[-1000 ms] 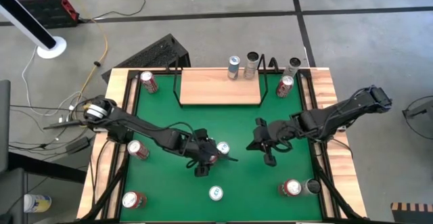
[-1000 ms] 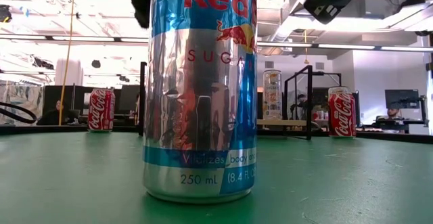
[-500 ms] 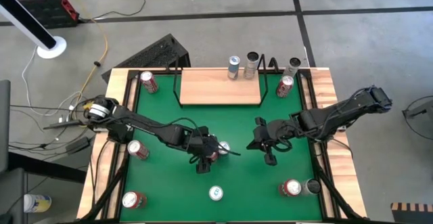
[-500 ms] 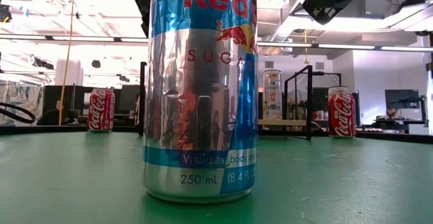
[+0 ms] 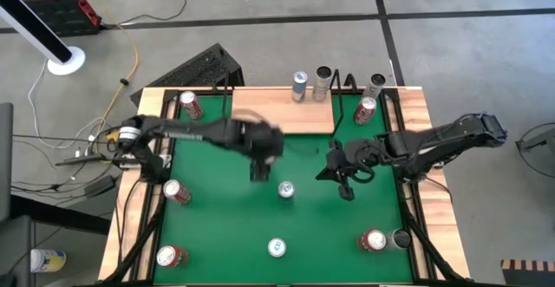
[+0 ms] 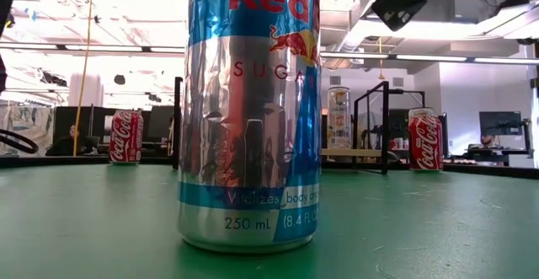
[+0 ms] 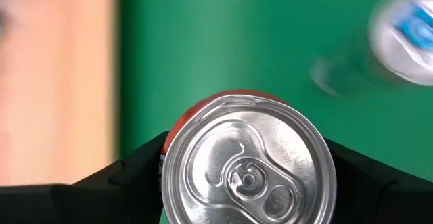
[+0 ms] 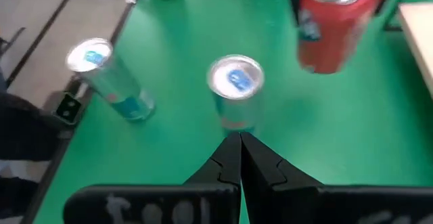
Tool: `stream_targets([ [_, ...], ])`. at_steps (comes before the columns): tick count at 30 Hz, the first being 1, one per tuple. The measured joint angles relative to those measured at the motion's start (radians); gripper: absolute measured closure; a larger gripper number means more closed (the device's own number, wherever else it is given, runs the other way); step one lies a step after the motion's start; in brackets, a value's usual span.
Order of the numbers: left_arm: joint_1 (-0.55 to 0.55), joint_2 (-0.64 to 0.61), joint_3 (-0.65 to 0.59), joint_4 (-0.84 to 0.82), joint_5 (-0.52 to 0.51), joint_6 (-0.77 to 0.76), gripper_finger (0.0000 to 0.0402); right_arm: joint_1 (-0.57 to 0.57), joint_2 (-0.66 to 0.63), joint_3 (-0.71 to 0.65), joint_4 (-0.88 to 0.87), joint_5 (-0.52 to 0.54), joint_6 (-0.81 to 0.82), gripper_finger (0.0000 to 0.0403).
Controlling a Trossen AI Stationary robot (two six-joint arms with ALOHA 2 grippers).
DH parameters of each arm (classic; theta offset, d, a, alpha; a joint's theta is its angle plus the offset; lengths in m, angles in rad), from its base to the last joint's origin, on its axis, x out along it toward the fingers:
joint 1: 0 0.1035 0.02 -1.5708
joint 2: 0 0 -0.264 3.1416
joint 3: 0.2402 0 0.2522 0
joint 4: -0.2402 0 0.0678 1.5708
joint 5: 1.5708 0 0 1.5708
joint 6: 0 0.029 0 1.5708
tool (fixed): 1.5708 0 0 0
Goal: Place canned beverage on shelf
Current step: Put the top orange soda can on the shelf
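The left gripper (image 7: 243, 176) holds a red can (image 7: 247, 166) upright between its fingers (image 7: 128, 176), above the green bench (image 5: 225, 226), just short of the shelf (image 5: 282, 112). The right gripper's (image 8: 240, 158) fingers are pressed together, empty.

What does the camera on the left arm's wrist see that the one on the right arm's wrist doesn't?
Only the left wrist view: the silver top of a red can, clamped in the left pincer. Only the right wrist view: the shut right pincer, a second blue-topped silver can and the red can's side. Both: the green table and a blue-topped silver can.
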Motion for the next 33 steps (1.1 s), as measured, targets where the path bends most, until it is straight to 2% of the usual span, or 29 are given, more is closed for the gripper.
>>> stream_targets([
  [7, 0.329, 0.0, 0.02, 0.091, 0.152, 0.272, 0.0122, -0.151, 0.0, 0.0, 0.022, 0.0, 0.048, 0.0378],
  [10, 0.46, 0.006, 0.02, 0.181, 0.259, 0.328, 0.0122, -0.237, 0.0, 0.0, 0.056, 0.0, 0.056, 0.0378],
  [14, 0.589, 0.028, 0.02, 0.312, 0.312, 0.346, 0.0122, -0.337, 0.006, 0.0, 0.129, -0.002, 0.077, 0.0378],
  [18, 0.649, 0.076, 0.039, 0.399, 0.365, 0.347, 0.0122, -0.418, 0.016, 0.0, 0.188, -0.051, 0.125, 0.0378],
  [26, 0.662, 0.262, 0.283, 0.196, 0.393, 0.38, 0.0122, -0.497, 0.027, 0.001, 0.257, -0.11, 0.153, 0.0378],
  [33, 0.66, 0.368, 0.426, 0.142, 0.382, 0.37, 0.0122, -0.539, 0.028, 0.001, 0.25, -0.174, 0.113, 0.0378],
])
